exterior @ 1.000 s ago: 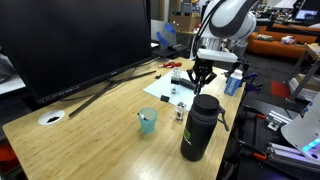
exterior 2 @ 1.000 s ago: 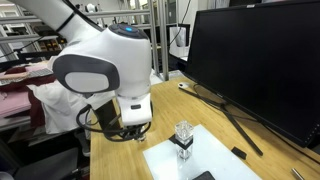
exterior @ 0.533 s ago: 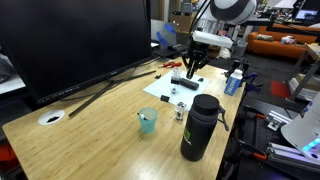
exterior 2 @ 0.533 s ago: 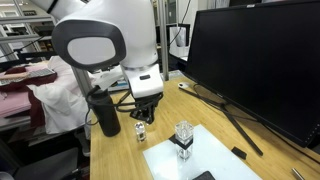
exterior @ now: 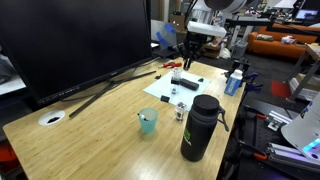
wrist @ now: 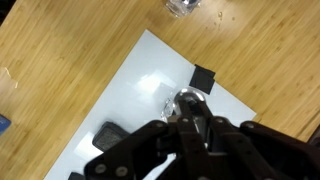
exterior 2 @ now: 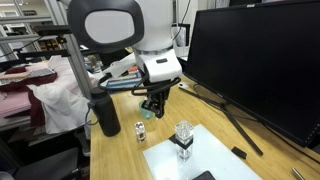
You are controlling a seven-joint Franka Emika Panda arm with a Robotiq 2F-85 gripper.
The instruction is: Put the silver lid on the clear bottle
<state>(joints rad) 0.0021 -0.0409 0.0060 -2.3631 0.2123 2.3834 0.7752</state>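
Note:
The clear bottle [exterior: 181, 112] is small and short and stands open on the wooden table beside the black flask; it also shows in the other exterior view [exterior 2: 140, 130] and at the top of the wrist view [wrist: 182, 7]. My gripper [exterior: 186, 64] [exterior 2: 150, 110] hangs well above the table, over the white paper's edge. In the wrist view my gripper [wrist: 190, 128] is shut on the silver lid [wrist: 188, 101], a small shiny round cap at the fingertips. The bottle lies apart from the gripper, further along the table.
A tall black flask [exterior: 199, 128] [exterior 2: 106, 115] stands next to the bottle and a teal cup [exterior: 148, 121] to its side. A white paper [wrist: 130, 90] holds a clear block on a black base [exterior 2: 183, 138] and small dark pieces. A large monitor [exterior: 70, 40] lines one table side.
My gripper has risen from the white paper and shifted sideways along the table, staying shut. The bottle, flask and cup have not moved.

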